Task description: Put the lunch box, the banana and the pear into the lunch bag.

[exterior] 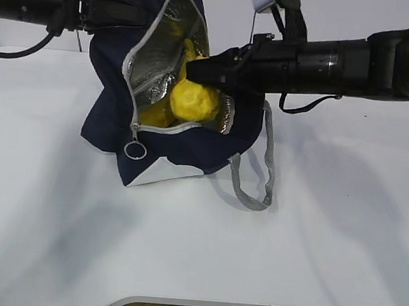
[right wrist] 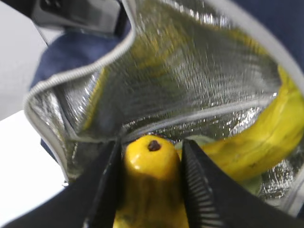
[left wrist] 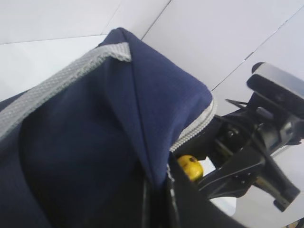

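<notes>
Lying on its side toward the far left of the white tabletop [exterior: 312, 225], the navy lunch bag [exterior: 183, 148] is the biggest and softest thing here: limp fabric with a crinkly foil lining, so its mouth probably sags unless something props it. The left end effector [exterior: 95, 10] is closed on the bag's upper fabric rim at the far side, holding the flap up; that rim, near the grey zipper tape, looks like the sensible place to hold it, since the cloth bunches easily.

Inside, the banana [right wrist: 266, 137] rests along the foil wall, curved and likely easy to bruise. A pale green edge beneath it may be the lunch box, but too little shows to be sure.

The pear [exterior: 192, 101] sits right at the bag's opening, clamped between the jaws of the right end effector [right wrist: 152, 185], which grip its narrow neck with the stem end pointing back toward the wrist. Its skin looks smooth and waxy, so it could slip; the body seems firm and fairly heavy, and a hold lower on the wider belly would probably be steadier.
</notes>
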Controlling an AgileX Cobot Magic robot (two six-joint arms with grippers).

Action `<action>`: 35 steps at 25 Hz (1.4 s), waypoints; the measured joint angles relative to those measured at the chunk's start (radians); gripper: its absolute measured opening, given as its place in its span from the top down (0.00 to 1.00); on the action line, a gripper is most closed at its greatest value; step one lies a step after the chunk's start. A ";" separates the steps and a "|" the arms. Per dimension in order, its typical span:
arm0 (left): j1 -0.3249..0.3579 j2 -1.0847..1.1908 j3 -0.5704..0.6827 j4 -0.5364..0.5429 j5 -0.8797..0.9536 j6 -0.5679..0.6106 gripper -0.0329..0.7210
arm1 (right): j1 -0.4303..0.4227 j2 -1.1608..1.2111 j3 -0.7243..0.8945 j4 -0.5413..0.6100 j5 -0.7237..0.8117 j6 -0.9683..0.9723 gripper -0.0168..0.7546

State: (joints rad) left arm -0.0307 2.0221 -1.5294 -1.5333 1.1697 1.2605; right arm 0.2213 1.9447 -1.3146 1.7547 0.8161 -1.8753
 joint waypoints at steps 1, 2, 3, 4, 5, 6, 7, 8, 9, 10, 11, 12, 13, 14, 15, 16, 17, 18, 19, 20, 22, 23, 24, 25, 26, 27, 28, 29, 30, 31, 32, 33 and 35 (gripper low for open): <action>0.000 0.000 0.000 0.000 0.000 0.000 0.96 | 0.002 0.007 0.000 -0.001 0.000 0.002 0.59; 0.000 0.000 0.000 0.000 0.000 0.000 0.96 | 0.002 0.012 0.000 -0.001 -0.002 0.002 0.59; 0.000 0.000 0.000 0.000 0.000 0.000 0.96 | 0.004 0.015 0.000 -0.001 -0.006 0.002 0.59; 0.000 0.000 0.000 0.000 0.000 0.000 0.96 | 0.006 0.020 0.000 -0.001 -0.007 0.002 0.59; 0.000 0.000 0.000 0.000 0.000 0.000 0.96 | 0.008 0.024 0.000 -0.001 -0.007 0.002 0.59; 0.000 0.000 0.000 0.000 0.000 0.000 0.96 | 0.008 0.029 0.000 -0.001 -0.007 0.002 0.59; 0.000 0.000 0.000 0.000 0.000 0.000 0.96 | 0.008 0.036 0.000 -0.001 -0.008 0.002 0.59; 0.000 0.000 0.000 0.000 0.000 0.000 0.96 | 0.008 0.042 0.000 -0.001 -0.008 0.002 0.59; 0.000 0.000 0.000 0.000 0.000 0.000 0.96 | 0.008 0.047 0.000 -0.001 -0.008 0.002 0.59; 0.000 0.000 0.000 0.000 0.000 0.000 0.96 | 0.008 0.052 0.000 -0.001 -0.009 0.004 0.59; 0.000 0.000 0.000 0.000 0.000 0.000 0.96 | 0.008 0.057 0.000 -0.001 -0.011 0.009 0.59; 0.000 0.000 0.000 0.000 0.000 0.000 0.96 | 0.008 0.060 0.000 -0.001 -0.013 0.011 0.59; 0.000 0.000 0.000 0.000 0.000 0.000 0.96 | 0.008 0.063 0.000 -0.001 -0.013 0.015 0.58; 0.000 0.000 0.000 0.000 0.000 0.000 0.96 | 0.008 0.065 0.000 -0.001 -0.013 0.019 0.58; 0.000 0.000 0.000 0.000 0.000 0.000 0.96 | 0.008 0.065 0.000 -0.001 -0.014 0.024 0.57; 0.000 0.000 0.000 0.000 0.000 0.000 0.96 | 0.008 0.065 -0.001 0.001 -0.014 0.028 0.55; 0.000 0.000 0.000 0.000 0.000 0.000 0.96 | 0.008 0.065 -0.002 0.001 -0.014 0.032 0.54; 0.000 0.000 0.000 0.000 0.000 0.000 0.96 | 0.008 0.065 -0.002 0.001 -0.012 0.034 0.53; 0.000 0.000 0.000 0.000 0.000 0.000 0.96 | 0.008 0.065 -0.002 0.001 -0.010 0.034 0.52; 0.000 0.000 0.000 0.000 0.000 0.000 0.96 | 0.008 0.065 -0.002 0.001 -0.008 0.037 0.51; 0.000 0.000 0.000 0.000 0.000 0.000 0.96 | 0.008 0.065 -0.002 0.001 -0.004 0.040 0.51; 0.000 0.000 0.000 0.000 0.000 0.000 0.96 | 0.008 0.065 -0.002 0.001 -0.002 0.041 0.51; 0.000 0.000 0.000 0.000 0.000 0.000 0.96 | 0.008 0.065 -0.002 0.003 -0.001 0.043 0.51; 0.000 0.000 0.000 0.000 0.000 0.000 0.96 | 0.008 0.065 -0.002 0.003 0.000 0.043 0.51; 0.000 0.000 0.000 0.000 0.000 0.000 0.96 | 0.008 0.065 -0.002 0.005 0.005 0.045 0.50; 0.000 0.000 0.000 0.000 0.000 0.000 0.96 | 0.008 0.065 -0.002 0.013 0.010 0.047 0.50; 0.000 0.000 0.000 0.000 0.000 0.000 0.96 | 0.008 0.065 -0.002 0.021 0.018 0.047 0.50; 0.000 0.000 0.000 0.000 0.000 0.000 0.96 | 0.008 0.065 -0.002 0.025 0.027 0.047 0.50; 0.000 0.000 0.000 0.000 0.000 0.000 0.96 | 0.008 0.065 -0.002 0.027 0.035 0.047 0.50; 0.000 0.000 0.000 0.000 0.000 0.000 0.96 | 0.008 0.065 -0.003 0.031 0.046 0.047 0.50; 0.000 0.000 0.000 0.000 0.000 0.000 0.96 | 0.008 0.065 -0.005 0.031 0.055 0.049 0.50; 0.000 0.000 0.000 0.000 0.000 0.000 0.96 | 0.008 0.065 -0.008 0.031 0.067 0.054 0.50; 0.000 0.000 0.000 0.000 0.000 0.000 0.96 | 0.008 0.065 -0.017 0.031 0.083 0.058 0.50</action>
State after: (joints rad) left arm -0.0307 2.0221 -1.5294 -1.5333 1.1697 1.2605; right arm 0.2295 2.0097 -1.3317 1.7859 0.8988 -1.8174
